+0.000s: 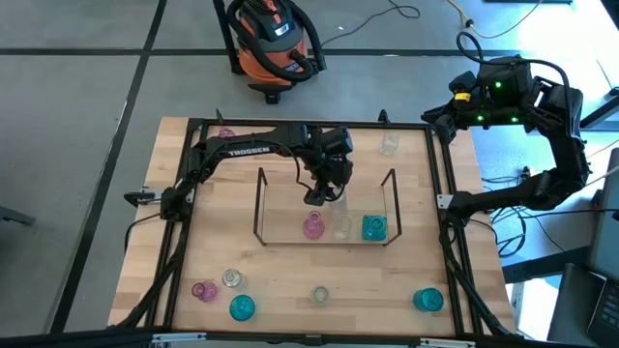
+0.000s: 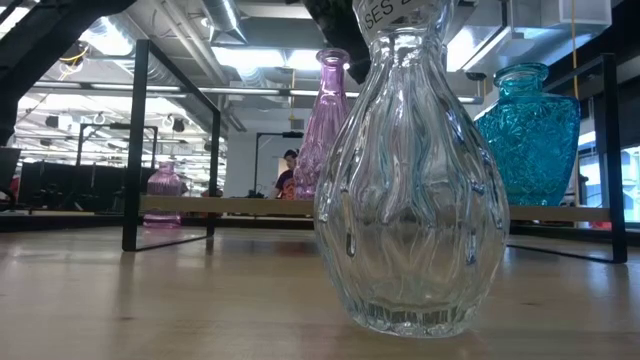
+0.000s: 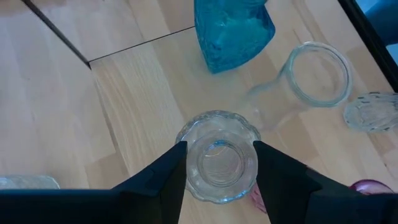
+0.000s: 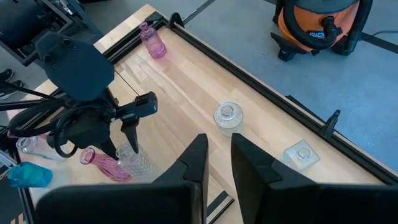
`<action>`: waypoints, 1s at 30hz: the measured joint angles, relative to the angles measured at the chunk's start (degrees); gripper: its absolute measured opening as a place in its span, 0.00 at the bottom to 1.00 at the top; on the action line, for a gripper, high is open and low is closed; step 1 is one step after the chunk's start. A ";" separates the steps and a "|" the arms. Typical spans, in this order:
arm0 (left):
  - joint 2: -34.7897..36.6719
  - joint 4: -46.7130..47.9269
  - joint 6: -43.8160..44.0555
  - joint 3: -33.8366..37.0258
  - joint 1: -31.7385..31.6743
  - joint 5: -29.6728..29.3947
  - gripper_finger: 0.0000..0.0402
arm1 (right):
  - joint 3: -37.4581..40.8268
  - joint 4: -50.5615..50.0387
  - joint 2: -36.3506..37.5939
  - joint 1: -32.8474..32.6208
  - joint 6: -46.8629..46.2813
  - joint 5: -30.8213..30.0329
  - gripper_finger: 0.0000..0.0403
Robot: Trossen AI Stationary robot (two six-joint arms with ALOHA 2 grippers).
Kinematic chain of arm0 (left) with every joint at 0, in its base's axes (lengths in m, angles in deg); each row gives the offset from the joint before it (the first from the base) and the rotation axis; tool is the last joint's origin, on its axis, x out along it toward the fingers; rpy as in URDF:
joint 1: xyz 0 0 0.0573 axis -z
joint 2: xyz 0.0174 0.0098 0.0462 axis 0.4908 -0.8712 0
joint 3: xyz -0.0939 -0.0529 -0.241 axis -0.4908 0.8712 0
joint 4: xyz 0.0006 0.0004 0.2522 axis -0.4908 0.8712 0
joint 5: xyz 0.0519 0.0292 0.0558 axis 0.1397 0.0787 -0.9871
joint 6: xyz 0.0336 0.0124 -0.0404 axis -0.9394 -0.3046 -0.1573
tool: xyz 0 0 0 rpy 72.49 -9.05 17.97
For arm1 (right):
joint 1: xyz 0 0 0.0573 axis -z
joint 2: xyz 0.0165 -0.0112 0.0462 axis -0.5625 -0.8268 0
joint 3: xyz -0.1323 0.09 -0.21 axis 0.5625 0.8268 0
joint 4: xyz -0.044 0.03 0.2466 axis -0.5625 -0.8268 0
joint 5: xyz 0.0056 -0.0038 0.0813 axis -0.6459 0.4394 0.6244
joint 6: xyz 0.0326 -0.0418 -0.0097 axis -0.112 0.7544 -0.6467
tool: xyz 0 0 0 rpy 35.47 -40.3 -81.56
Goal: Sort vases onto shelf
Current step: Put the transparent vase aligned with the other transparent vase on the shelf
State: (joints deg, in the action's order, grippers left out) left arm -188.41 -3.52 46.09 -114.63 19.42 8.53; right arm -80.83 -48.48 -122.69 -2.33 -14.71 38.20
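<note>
My left gripper point(image 1: 325, 190) reaches over the wire shelf point(image 1: 392, 208) and is shut on a clear vase point(image 3: 217, 163). In the high view a pink vase point(image 1: 312, 227), another clear one point(image 1: 341, 228) and a teal one point(image 1: 374, 228) stand on the shelf's wooden base. More vases stand on the table: pink point(image 1: 225, 133) and clear point(image 1: 390, 145) at the far edge, several near the near edge point(image 1: 242, 307). My right gripper point(image 4: 216, 152) is nearly closed, parked off the table's far right corner point(image 1: 484, 97). My left gripper holds the clear vase by its neck, just under the scalloped rim point(image 3: 217, 118), pinched between the two fingers point(image 3: 171, 171). The fingers come from above, pointing down. The vase is upright point(image 4: 137, 160); whether its base rests on the shelf, I cannot tell.
A black frame point(image 1: 440, 174) edges the table. In the low view a clear vase point(image 2: 410, 180) stands right before the camera, with the pink point(image 2: 335, 120) and teal point(image 2: 530, 130) shelf vases behind it. A person point(image 2: 288, 175) shows far back. An orange vacuum point(image 1: 276, 43) stands beyond the table.
</note>
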 joint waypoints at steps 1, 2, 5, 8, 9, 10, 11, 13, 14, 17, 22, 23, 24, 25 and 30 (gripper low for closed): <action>0.00 0.01 0.12 0.00 0.01 -0.19 0.42 | 0.00 0.00 0.00 0.00 0.01 -0.01 0.13; 0.00 0.00 0.20 0.00 0.03 -0.22 0.42 | 0.00 0.00 0.00 0.00 0.01 -0.01 0.13; 0.00 -0.42 0.17 0.00 0.22 -0.34 0.42 | 0.00 0.00 0.00 0.00 0.33 -0.01 0.13; 0.02 -0.71 0.20 0.00 0.35 -0.42 0.42 | 0.00 0.01 0.00 0.00 0.34 -0.01 0.13; -0.11 -0.97 0.21 0.00 0.47 -0.42 0.42 | 0.00 0.00 0.00 0.00 0.34 -0.01 0.13; -0.15 -1.17 0.31 0.00 0.60 -0.38 0.42 | 0.00 0.02 0.00 0.00 0.36 -0.01 0.13; -0.19 -1.16 0.47 0.00 0.65 -0.16 0.42 | 0.00 0.01 0.00 0.00 0.36 -0.01 0.13; -0.24 -1.12 0.80 0.00 0.69 0.78 0.42 | 0.00 0.03 0.00 0.00 0.36 -0.01 0.13; -0.24 -1.20 0.81 0.00 0.79 0.81 0.42 | 0.00 0.03 0.00 0.00 0.36 -0.01 0.13; -0.24 -1.62 0.72 0.00 0.83 0.72 0.42 | 0.00 0.03 0.00 0.00 0.36 -0.01 0.13; -0.24 -1.55 1.07 0.00 0.79 0.74 0.42 | 0.00 0.03 0.00 0.00 0.38 -0.01 0.13; -0.24 -1.55 1.11 0.00 0.79 0.74 0.43 | 0.00 0.03 0.00 0.00 0.38 -0.01 0.13; -0.24 -1.55 1.44 0.00 0.79 0.75 0.44 | 0.00 0.03 0.00 0.00 0.38 -0.01 0.13; -0.24 -1.58 1.59 0.00 0.79 0.83 0.45 | 0.00 0.03 0.00 0.00 0.38 -0.01 0.13; -0.24 -1.60 1.68 -0.04 0.79 0.55 0.55 | 0.00 0.04 0.00 0.00 0.38 -0.01 0.13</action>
State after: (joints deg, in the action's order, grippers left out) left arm -188.65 -5.11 47.77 -114.68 20.21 9.08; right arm -80.83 -48.44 -122.69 -2.33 -14.32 38.19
